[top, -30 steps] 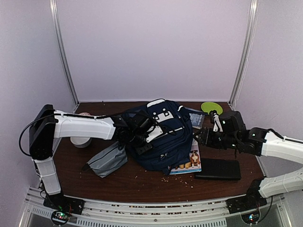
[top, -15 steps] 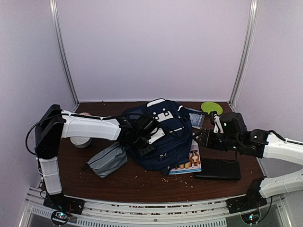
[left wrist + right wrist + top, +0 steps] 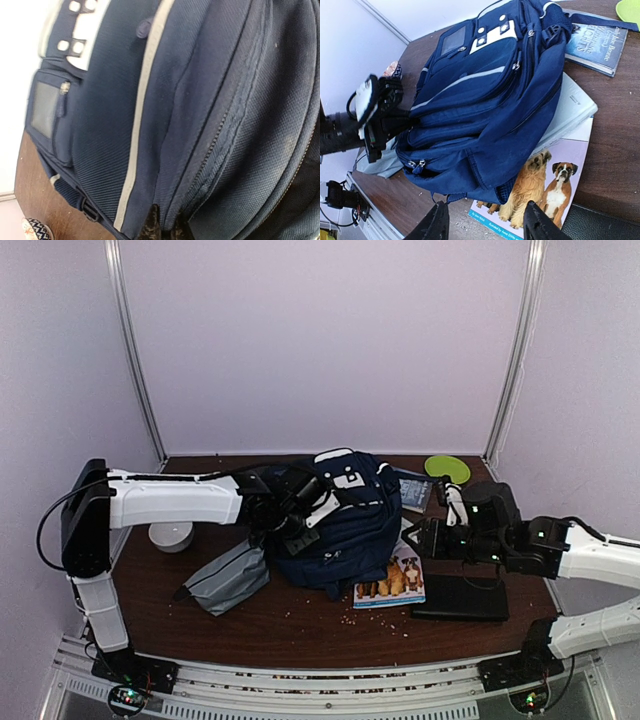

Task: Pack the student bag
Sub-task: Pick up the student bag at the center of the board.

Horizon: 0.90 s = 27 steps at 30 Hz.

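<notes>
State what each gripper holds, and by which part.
The left gripper is shut on the student bag, pinching fabric beside a zipper on the bag's side. The right gripper is open and holds nothing.

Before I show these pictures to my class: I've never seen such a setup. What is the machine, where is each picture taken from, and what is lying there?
These are two robot arms, left and right, bolted to a table. One picture looks down from above and behind them; the other two come from a camera on each wrist. In the middle lies a navy student bag, partly on a dog picture book. Around it lie a grey pouch, a black case, a blue book and a green disc. The left gripper is shut, pinching the bag's fabric beside a zip. The right gripper is open and holds nothing.
</notes>
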Each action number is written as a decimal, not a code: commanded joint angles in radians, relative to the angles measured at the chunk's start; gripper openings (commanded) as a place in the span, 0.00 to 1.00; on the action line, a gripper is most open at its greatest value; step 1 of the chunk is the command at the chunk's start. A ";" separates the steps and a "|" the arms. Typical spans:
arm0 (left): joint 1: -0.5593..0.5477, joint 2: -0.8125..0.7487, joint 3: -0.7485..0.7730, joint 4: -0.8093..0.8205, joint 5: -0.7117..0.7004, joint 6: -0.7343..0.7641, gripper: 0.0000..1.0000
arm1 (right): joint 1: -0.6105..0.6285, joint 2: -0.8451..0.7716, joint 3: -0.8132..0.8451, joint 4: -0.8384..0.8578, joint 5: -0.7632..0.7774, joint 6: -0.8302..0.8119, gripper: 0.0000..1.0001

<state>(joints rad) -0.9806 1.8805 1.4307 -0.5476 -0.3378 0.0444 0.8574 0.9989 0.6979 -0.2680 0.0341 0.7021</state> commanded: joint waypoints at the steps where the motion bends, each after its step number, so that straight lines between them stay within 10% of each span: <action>1: 0.012 -0.107 0.097 0.026 0.026 -0.096 0.00 | 0.055 0.017 0.036 0.071 -0.003 -0.051 0.50; 27: 0.013 -0.249 0.098 0.049 0.114 -0.306 0.00 | 0.241 0.376 0.072 0.210 0.123 -0.040 0.44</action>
<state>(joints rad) -0.9695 1.7241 1.5051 -0.6464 -0.2428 -0.2077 1.0893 1.3499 0.8421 -0.0319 0.1276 0.6186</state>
